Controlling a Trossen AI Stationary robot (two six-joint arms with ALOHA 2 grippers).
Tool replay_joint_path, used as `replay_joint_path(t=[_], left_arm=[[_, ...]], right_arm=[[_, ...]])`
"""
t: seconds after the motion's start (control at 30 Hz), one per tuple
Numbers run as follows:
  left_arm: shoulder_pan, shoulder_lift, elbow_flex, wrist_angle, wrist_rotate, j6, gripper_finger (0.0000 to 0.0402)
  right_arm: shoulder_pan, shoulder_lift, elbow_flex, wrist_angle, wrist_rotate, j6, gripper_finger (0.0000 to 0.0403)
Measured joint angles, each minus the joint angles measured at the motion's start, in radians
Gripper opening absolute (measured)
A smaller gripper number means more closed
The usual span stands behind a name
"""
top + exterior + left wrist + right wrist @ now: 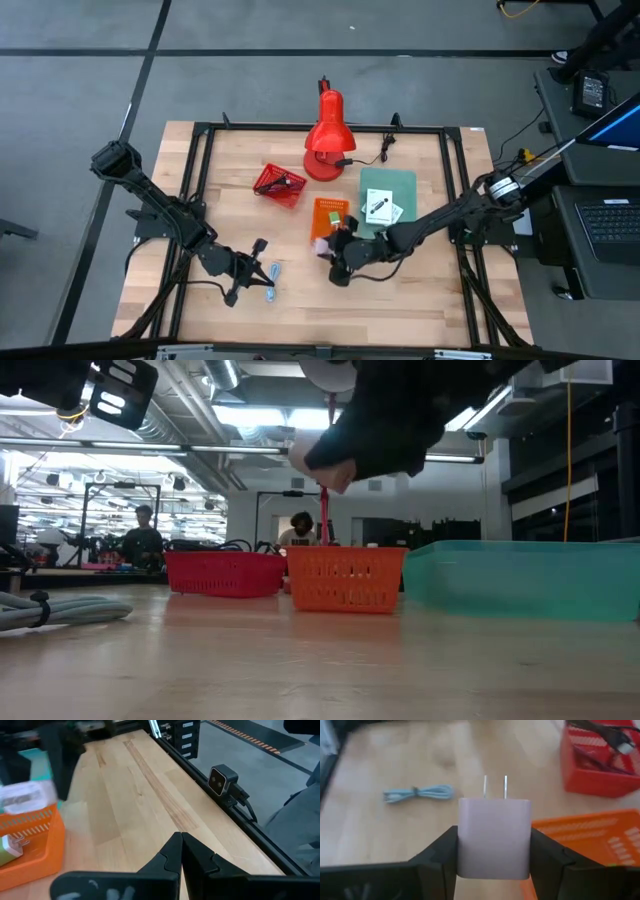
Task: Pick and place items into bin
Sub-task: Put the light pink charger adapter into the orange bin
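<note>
Gripping a pinkish-white plug cube (493,837), your right pincer (493,851) hangs just beside the orange basket (329,213); your left pincer (181,851) rests shut, farther from that basket.

Orange basket (30,845): cut off by the frame edge, contents blurred. Red basket (602,762): partly out of frame. Printed packets (381,209): print too small to read.

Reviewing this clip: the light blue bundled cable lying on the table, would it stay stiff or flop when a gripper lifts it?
The light blue cable would probably flop: it is a thin cord folded into loops. A dark tie at its middle seems to bind the bundle, so a pinch there likely lifts it whole, ends drooping. It looks light and lies flat, so it should slide, not roll. The right gripper holds a white charger plug.
</note>
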Motion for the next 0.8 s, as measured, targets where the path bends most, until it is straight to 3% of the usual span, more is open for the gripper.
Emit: replay_joint_path(t=[0.2,0.53,0.8], left_arm=[[0.000,0.000,0.000,-0.011,-0.010,-0.006,0.0003],[0.000,0.000,0.000,-0.019,-0.080,-0.002,0.0003],[0.001,0.000,0.000,-0.020,-0.086,-0.002,0.0003]], right_arm=[[-0.065,0.000,-0.001,-0.092,-0.008,0.000,0.0166],[-0.167,0.001,-0.001,-0.193,-0.113,-0.023,0.0166],[-0.192,0.010,-0.002,-0.229,-0.153,-0.057,0.0166]])
